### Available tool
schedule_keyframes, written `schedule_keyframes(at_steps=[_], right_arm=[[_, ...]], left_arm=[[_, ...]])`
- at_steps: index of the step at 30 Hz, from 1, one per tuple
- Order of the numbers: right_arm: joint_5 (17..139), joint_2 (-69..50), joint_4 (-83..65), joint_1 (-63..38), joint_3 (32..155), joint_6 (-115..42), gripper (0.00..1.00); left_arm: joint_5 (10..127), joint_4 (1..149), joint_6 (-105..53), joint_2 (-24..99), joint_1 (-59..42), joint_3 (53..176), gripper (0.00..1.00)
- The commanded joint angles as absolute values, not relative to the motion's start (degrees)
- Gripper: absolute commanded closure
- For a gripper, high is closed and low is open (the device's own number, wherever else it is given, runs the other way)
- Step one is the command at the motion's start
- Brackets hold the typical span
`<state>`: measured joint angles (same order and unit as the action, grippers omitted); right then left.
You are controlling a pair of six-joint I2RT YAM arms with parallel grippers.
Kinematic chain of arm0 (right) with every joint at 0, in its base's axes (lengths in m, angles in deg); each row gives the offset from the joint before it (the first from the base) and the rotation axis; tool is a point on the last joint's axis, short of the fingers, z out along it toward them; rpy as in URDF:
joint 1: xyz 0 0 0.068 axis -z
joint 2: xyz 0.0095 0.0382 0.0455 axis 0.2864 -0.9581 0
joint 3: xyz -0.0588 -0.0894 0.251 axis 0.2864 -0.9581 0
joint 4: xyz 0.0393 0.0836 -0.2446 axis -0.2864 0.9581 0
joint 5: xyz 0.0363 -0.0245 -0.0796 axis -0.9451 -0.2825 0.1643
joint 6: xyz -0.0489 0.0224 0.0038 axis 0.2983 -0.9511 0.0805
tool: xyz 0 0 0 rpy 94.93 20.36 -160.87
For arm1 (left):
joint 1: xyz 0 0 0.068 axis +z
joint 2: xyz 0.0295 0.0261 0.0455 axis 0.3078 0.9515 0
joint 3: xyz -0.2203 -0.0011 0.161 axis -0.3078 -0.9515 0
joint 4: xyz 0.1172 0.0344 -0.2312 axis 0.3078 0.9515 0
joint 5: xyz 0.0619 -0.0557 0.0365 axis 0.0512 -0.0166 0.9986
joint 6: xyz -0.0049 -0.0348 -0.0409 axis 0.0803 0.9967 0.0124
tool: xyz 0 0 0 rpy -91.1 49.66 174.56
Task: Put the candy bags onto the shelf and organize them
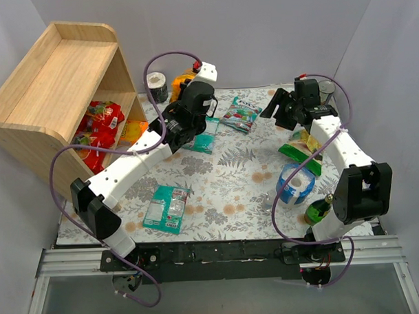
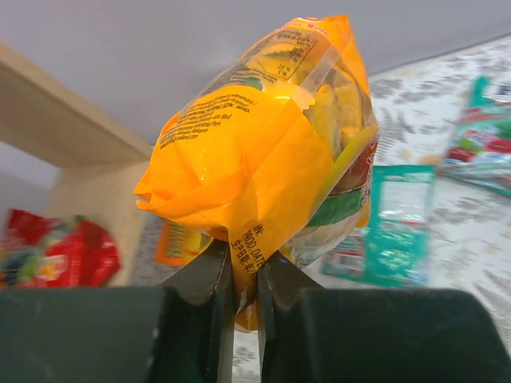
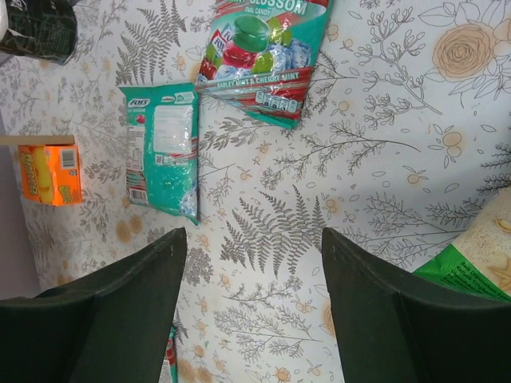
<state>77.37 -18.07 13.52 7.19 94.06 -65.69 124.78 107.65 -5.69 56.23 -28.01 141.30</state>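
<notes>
Between the left jaws, an orange-yellow candy bag (image 2: 263,136)

Orange-yellow bag (image 2: 263,152) with black lettering; teal bag (image 3: 164,152); red bags (image 1: 100,121); pale wood shelf (image 1: 55,73); white surface (image 1: 231,180) patterned with grey ferns.

Bright even lighting, soft shadows, left wrist background blurred, bag glare

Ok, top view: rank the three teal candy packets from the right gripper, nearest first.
1. Teal-and-red glossy plastic bag, just left of the right gripper.
2. Mid-table teal plastic packet, beside the left arm.
3. Front teal plastic packet, near the table's edge.
</notes>
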Motion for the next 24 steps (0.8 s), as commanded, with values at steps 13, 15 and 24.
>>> schedule_keyframes(at_steps=[13, 15, 24], right_arm=[[75.2, -20.2, 9.9, 7.2, 97.5, -65.7, 0.25], [75.4, -20.4, 9.9, 7.2, 97.9, -65.4, 0.25], [75.2, -20.8, 11.1, 7.2, 98.7, -65.3, 0.25]], left_arm=[[146.3, 47.0, -69.3, 49.4, -19.5, 131.0, 1.00], [145.7, 44.5, -71.9, 49.2, -18.4, 130.7, 1.00], [142.6, 42.6, -77.0, 47.3, -16.2, 124.5, 1.00]])
